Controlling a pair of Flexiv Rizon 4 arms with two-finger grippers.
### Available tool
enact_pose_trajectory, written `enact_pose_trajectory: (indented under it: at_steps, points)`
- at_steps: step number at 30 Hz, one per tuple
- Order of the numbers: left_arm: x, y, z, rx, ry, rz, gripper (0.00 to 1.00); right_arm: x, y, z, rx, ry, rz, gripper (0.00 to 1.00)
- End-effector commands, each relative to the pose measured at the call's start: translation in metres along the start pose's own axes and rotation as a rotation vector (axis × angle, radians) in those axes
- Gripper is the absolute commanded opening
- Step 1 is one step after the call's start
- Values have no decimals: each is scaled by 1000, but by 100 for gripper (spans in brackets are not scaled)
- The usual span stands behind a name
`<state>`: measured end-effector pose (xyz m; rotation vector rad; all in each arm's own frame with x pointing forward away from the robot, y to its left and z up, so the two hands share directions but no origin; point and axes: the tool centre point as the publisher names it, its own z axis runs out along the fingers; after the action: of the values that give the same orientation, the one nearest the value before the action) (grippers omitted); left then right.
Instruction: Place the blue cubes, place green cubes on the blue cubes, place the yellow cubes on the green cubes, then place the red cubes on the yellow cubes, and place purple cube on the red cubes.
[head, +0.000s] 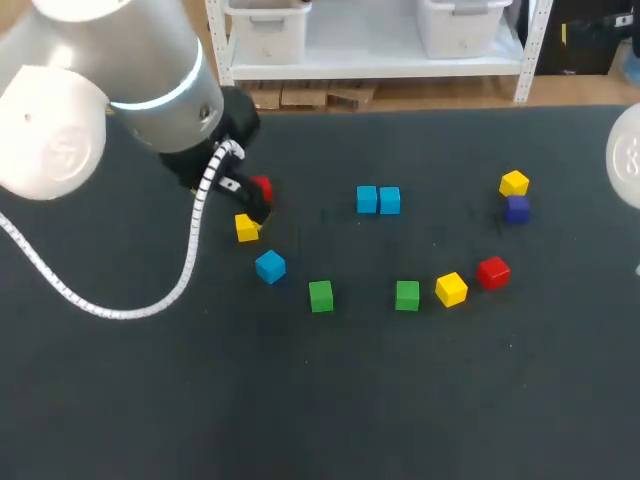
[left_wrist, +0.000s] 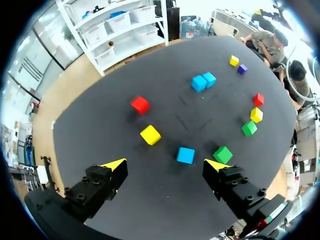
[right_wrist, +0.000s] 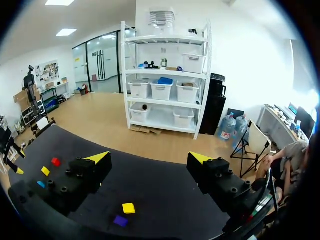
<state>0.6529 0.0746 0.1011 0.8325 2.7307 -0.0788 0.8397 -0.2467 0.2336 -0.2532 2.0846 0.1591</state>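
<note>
head: fixed above and behind me, facing down on the table (head: 330, 400) | left wrist: high up, looking down past my left gripper (left_wrist: 166, 163), whole table ahead of it | right wrist: lower, facing level outward past my right gripper (right_wrist: 149, 157) | all share: yellow cube (right_wrist: 129, 208) beside purple cube (right_wrist: 120, 220)

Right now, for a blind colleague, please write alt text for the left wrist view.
The left gripper hangs open above the table, a blue cube just ahead. A yellow cube, red cube and green cube lie near it, paired blue cubes farther.
</note>
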Motion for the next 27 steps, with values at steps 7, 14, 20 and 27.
enact_pose_trajectory:
  at_steps: [7,14,20,27]
  points:
    - [-2,-15,43,41,62,98,100,0,-1,0,-2,0,-1,100]
    - [-5,-17,54,19,131,156,100,0,-1,0,-2,0,-1,100]
    - [5,-16,69,37,176,161,100,0,-1,0,-2,0,-1,100]
    - [13,-24,84,99,183,185,100,0,-1,0,-2,0,-1,100]
